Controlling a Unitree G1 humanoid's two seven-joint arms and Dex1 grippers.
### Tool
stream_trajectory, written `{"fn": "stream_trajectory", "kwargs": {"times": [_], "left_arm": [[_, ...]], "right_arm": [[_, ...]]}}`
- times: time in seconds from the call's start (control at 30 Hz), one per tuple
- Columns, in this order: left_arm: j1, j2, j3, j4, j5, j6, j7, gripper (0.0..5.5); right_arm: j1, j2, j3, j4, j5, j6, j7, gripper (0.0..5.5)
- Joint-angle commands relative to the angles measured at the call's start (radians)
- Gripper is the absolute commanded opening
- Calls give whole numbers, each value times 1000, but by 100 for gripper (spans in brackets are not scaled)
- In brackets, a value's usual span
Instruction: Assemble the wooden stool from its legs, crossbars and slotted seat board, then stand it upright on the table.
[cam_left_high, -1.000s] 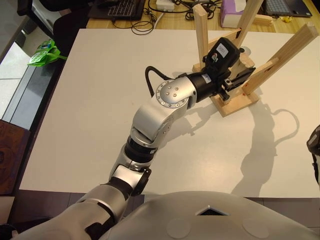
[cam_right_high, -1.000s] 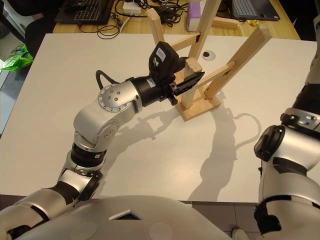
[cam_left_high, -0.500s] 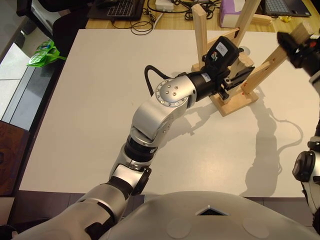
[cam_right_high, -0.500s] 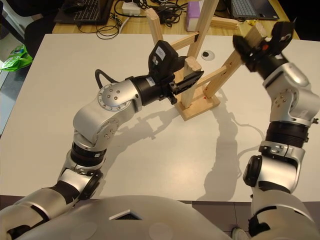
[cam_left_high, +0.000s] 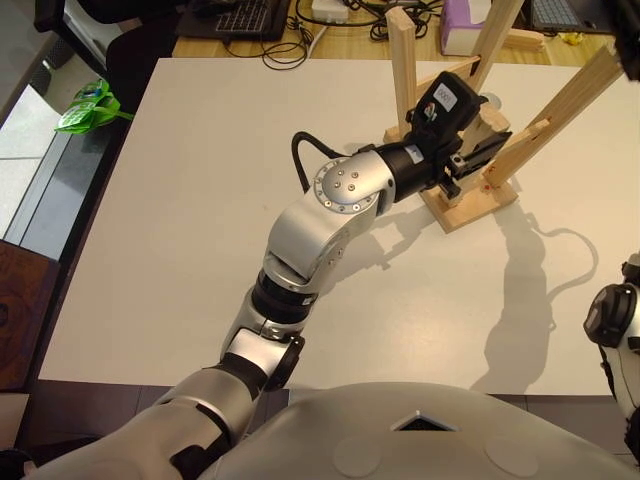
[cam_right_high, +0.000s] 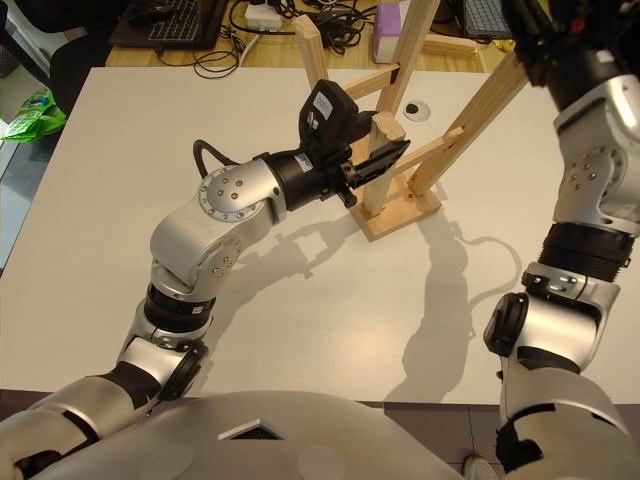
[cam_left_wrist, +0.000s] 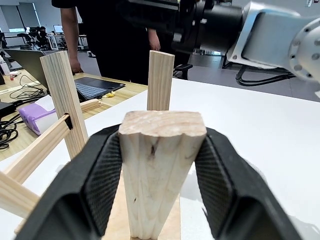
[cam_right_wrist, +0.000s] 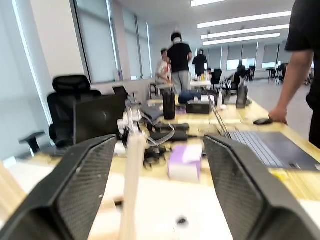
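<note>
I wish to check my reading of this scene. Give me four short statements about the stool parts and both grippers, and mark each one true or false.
1. The left gripper is shut on a wooden piece. True.
2. The seat board sits on top of the legs. False: it lies on the table, and the legs point up.
3. The right gripper is shut on a crossbar. False: it is open, with its fingers wide apart.
4. A purple box lies on the desk beyond the table. True.
</note>
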Motion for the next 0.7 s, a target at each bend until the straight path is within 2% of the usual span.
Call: {"fn": "stream_trajectory", "kwargs": {"times": [0.03, 0.3, 0.43, 0.5, 0.57, 0.7], "left_arm": [[13, -6, -4, 11, 2, 27, 11, 213], [19, -10, 0, 3, -3, 34, 21, 213], [23, -16, 1, -1, -6, 39, 27, 213], [23, -15, 0, -3, -8, 42, 24, 213], [22, -12, 2, -1, -9, 41, 19, 213], [18, -10, 3, 6, -5, 36, 14, 213]], "right_arm": [[86, -24, 62, 71, -81, 8, 19, 324], [110, -37, 124, 58, -116, 58, 41, 324], [183, -69, 231, 22, -164, 119, 99, 324], [207, -71, 248, -2, -170, 119, 100, 324], [191, -45, 209, -10, -155, 68, 69, 324], [87, 44, 21, -30, -70, -105, -57, 324]]}}
